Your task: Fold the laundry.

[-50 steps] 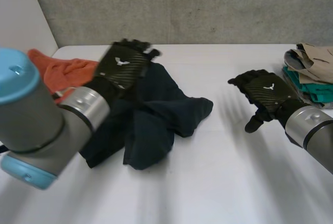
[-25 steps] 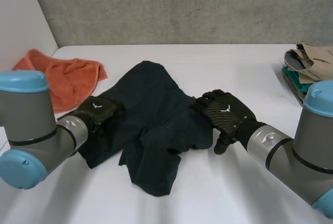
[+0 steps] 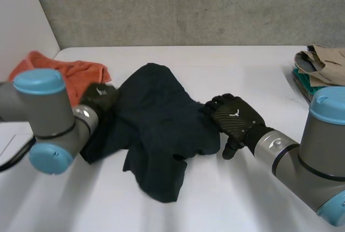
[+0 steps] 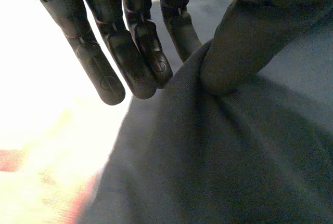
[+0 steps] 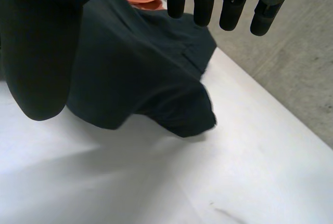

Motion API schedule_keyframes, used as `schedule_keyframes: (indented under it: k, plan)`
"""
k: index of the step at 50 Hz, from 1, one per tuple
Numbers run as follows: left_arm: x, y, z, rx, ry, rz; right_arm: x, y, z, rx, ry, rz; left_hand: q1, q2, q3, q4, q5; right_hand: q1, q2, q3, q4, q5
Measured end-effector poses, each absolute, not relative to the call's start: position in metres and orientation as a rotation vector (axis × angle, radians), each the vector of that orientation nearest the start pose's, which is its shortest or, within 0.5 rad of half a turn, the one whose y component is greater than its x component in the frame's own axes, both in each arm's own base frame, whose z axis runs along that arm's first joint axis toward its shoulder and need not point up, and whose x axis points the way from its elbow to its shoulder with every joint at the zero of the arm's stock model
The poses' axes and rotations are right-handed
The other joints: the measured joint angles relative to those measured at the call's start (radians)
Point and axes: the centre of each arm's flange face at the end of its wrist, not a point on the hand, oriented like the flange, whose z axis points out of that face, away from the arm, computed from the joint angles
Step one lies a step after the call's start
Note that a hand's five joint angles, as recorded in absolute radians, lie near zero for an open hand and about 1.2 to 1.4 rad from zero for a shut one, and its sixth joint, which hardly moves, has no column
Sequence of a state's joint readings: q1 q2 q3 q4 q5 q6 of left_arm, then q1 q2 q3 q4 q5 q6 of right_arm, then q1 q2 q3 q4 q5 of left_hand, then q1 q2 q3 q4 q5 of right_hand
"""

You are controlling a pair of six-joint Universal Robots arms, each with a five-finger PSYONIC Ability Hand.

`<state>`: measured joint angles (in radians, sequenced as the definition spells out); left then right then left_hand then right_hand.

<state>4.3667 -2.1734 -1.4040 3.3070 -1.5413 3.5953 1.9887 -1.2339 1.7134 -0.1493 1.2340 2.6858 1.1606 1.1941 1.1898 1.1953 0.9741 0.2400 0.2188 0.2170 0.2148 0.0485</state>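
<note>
1. Change over the last second: the right hand (image 3: 236, 118) has come in from the bare bench (image 3: 242, 70) to the right edge of the dark garment (image 3: 156, 124). The left hand (image 3: 99, 97) has moved from the garment's far side to its left edge, near the orange cloth (image 3: 75, 71).
2. The garment lies slightly wider than before, still crumpled, left of the bench's middle.
3. Left hand, wrist view: a ridge of cloth (image 4: 234, 156) is pinched between the thumb and straight fingers (image 4: 130, 63).
4. Right hand, wrist view: fingers (image 5: 203, 0) are straight and spread with the thumb apart, and nothing is held.
5. Judgement: the hands now bracket the garment, so it is probably being spread flat. No fold is made yet.
6. Unclear: the left arm covers part of the garment's left edge, and the type of garment is not readable. It cannot be told whether the right fingertips touch the cloth. The stack of folded clothes (image 3: 323, 65) is cut off at the bench's right.
</note>
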Motion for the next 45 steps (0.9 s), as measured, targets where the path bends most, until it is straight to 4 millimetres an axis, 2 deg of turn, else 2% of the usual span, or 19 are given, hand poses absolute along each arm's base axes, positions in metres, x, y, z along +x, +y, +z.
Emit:
schedule_keyframes:
  k: [2,5,6,7,8,10,11,12,17,19,22,27,29,30,31,34,37,42,45]
  plan:
    - [-0.26,-0.337,0.172,0.925,2.171,-1.937,0.279,-0.232,0.178,-1.241,1.994,-1.692,0.0,0.0,0.0,0.0,0.0,0.0,0.0,0.0,0.0,0.0]
    - [-0.26,-0.352,0.213,0.797,1.972,-2.086,0.279,-0.235,0.184,-1.228,1.991,-1.728,0.0,0.0,0.0,0.0,0.0,0.0,0.0,0.0,0.0,0.0]
    - [-0.263,-0.355,0.233,0.752,1.884,-2.163,0.279,-0.236,0.187,-1.221,1.991,-1.745,0.0,0.001,0.0,0.0,0.0,0.0,0.0,0.0,0.0,0.0]
    - [-0.265,-0.355,0.244,0.731,1.838,-2.204,0.279,-0.237,0.189,-1.216,1.992,-1.755,0.0,0.001,0.0,0.0,0.0,0.0,0.0,0.0,0.0,0.0]
    - [-0.272,-0.354,0.265,0.7,1.746,-2.293,0.278,-0.24,0.192,-1.203,1.996,-1.774,0.0,0.002,0.0,0.0,0.0,0.0,0.0,0.0,0.001,0.0]
    - [-0.28,-0.35,0.282,0.685,1.674,-2.369,0.278,-0.242,0.196,-1.188,2.0,-1.794,0.0,0.002,0.0,0.0,0.0,0.0,0.0,0.0,0.0,0.0]
    - [-0.28,-0.35,0.282,0.685,1.674,-2.369,0.278,-0.242,0.196,-1.188,2.0,-1.794,0.0,0.002,0.0,0.0,0.0,0.0,0.0,0.0,0.0,0.0]
    - [-0.301,-0.333,0.311,0.696,1.55,-2.523,0.276,-0.247,0.203,-1.151,2.012,-1.833,0.0,0.002,0.002,0.0,0.0,0.0,0.0,-0.001,0.0,0.0]
    - [-0.351,-0.279,0.341,0.822,1.412,-2.794,0.262,-0.265,0.218,-1.042,2.064,-1.929,0.0,0.003,0.003,0.0,0.0,0.0,0.0,0.0,0.0,0.0]
    - [-0.369,-0.256,0.343,0.896,1.404,-2.877,0.254,-0.273,0.224,-0.996,2.088,-1.969,0.0,0.003,0.003,0.001,0.0,0.0,0.0,0.0,0.0,0.0]
    - [-0.397,-0.218,0.333,1.058,1.442,-2.977,0.238,-0.287,0.233,-0.924,2.127,-2.034,0.0,0.003,0.003,0.001,0.0,0.0,0.0,0.0,0.0,0.0]
    - [-0.436,-0.162,0.288,1.428,1.595,-3.003,0.21,-0.311,0.246,-0.805,2.196,-2.145,-0.002,0.003,0.003,0.004,0.0,0.0,0.0,0.0,0.0,0.0]
    - [-0.445,-0.146,0.27,1.556,1.652,-2.973,0.2,-0.32,0.251,-0.762,2.22,-2.185,-0.185,-0.17,-0.167,-0.17,-0.15,0.0,0.0,0.0,0.0,0.0]
    - [-0.449,-0.137,0.258,1.632,1.688,-2.946,0.195,-0.324,0.253,-0.742,2.232,-2.204,-0.417,-0.406,-0.382,-0.39,-0.353,0.0,0.0,0.0,0.0,0.0]
    - [-0.452,-0.13,0.25,1.687,1.713,-2.923,0.188,-0.329,0.256,-0.719,2.244,-2.226,-0.528,-0.516,-0.495,-0.507,-0.464,0.0,0.0,0.0,0.0,0.0]
    - [-0.455,-0.116,0.234,1.794,1.763,-2.867,0.176,-0.339,0.26,-0.678,2.266,-2.267,-0.654,-0.664,-0.65,-0.663,-0.622,0.0,0.0,0.0,0.0,0.0]
    - [-0.456,-0.11,0.229,1.835,1.781,-2.842,0.167,-0.346,0.264,-0.656,2.277,-2.293,-0.726,-0.759,-0.749,-0.769,-0.728,0.0,0.0,0.0,0.0,0.0]
    - [-0.45,-0.112,0.246,1.788,1.75,-2.876,0.164,-0.351,0.265,-0.674,2.279,-2.297,-0.766,-0.815,-0.807,-0.819,-0.786,0.0,0.0,0.0,0.001,0.0]
    - [-0.439,-0.124,0.264,1.702,1.731,-2.901,0.166,-0.349,0.263,-0.721,2.276,-2.27,-0.767,-0.815,-0.808,-0.819,-0.786,0.0,0.0,0.0,0.0,0.0]
